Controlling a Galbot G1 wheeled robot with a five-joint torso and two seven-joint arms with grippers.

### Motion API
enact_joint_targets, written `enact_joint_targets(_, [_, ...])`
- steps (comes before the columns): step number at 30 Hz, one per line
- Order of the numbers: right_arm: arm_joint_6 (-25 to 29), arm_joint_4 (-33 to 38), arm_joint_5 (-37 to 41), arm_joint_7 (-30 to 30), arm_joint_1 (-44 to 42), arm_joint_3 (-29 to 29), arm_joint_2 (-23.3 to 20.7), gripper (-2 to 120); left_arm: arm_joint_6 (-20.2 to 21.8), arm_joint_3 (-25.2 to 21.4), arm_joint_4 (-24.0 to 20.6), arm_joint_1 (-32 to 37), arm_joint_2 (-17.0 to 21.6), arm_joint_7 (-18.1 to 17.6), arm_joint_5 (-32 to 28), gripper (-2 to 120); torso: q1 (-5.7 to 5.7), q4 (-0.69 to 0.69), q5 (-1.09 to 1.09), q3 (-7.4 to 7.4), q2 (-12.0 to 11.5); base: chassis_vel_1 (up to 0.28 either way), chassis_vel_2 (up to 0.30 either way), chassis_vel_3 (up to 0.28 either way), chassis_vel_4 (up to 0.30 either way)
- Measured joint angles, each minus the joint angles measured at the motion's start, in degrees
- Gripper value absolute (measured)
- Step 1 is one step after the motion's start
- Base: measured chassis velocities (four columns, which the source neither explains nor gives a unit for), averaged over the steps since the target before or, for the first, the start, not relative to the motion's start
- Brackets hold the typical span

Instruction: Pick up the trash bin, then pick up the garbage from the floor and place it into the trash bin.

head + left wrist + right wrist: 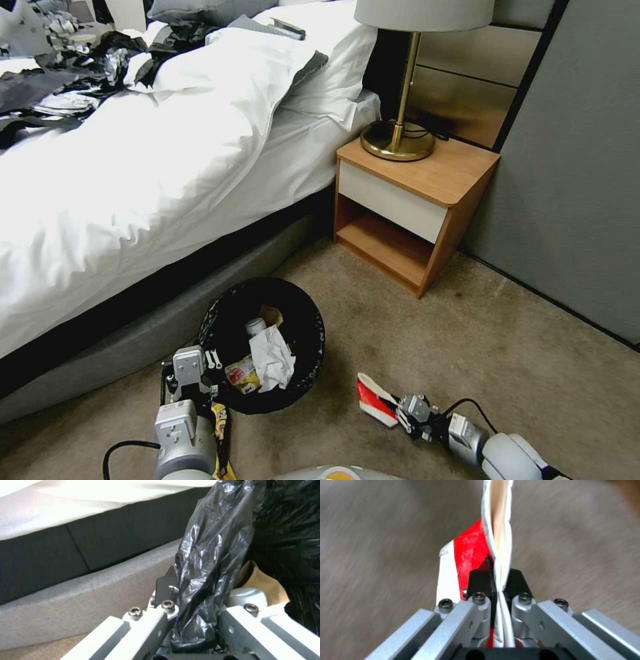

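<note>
**Wrapper in the right gripper, bin just off to its left**

The right gripper [403,412] is closed tight on a red-and-white wrapper [372,400]; in the right wrist view the black pads [480,582] pinch the flattened packet [496,542] edge-on, with almost no gap between them. The packet's long axis runs straight out ahead of the fingers, continuing the line of the gripper, and its free end points toward the robot's left side.

That is the direction that matters. The trash bin [308,373], its black liner folded over the rim, sits to the left of this gripper and a little farther forward, near but not touching the packet's tip. Its mouth faces up and already holds crumpled white tissue [272,357], a yellow-and-red snack wrapper [240,375], a small white bottle [255,326] and a scrap of brown paper bag [271,313].

The left gripper [212,360] is at the bin's near-left rim, clamped on it: the left wrist view shows the bagged rim [206,575] squeezed between the jaws, bottle and brown paper just beyond on the inner side.

Judging from this, the right arm is the one to deliver: the drop calls for a short carry leftward and forward, leading with the packet's free end until it clears the rim. A multicoloured wrapper [221,427] lies beneath the left arm.
</note>
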Motion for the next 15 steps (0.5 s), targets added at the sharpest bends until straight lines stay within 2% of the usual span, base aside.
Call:
enact_joint_targets(8, [0.0,7.7,4.5,4.8,0.4,3.7,0.7,0,-0.4,0.0,0.0,0.4,0.1,0.0,-0.1,1,0.0,0.0,0.0,0.0,0.0,0.0,0.0,0.0,0.0])
enact_joint_targets(13, [1.5,17.6,8.0,7.2,2.6,8.0,1.4,0,-0.4,0.0,0.0,0.5,0.3,0.0,-0.2,1,0.0,0.01,-0.01,0.0,0.0,0.0,0.0,0.0,0.0])
enact_joint_targets(14, [1.5,17.6,8.0,7.2,2.6,8.0,1.4,0,-0.4,0.0,0.0,0.5,0.3,0.0,-0.2,1,0.0,0.01,-0.01,0.0,0.0,0.0,0.0,0.0,0.0])
enact_joint_targets(15, [1.8,22.0,10.1,8.2,3.6,9.1,1.6,0,-0.4,0.0,0.0,0.5,0.4,0.0,-0.2,1,0.0,0.02,-0.01,0.0,0.0,0.0,0.0,0.0,0.0])
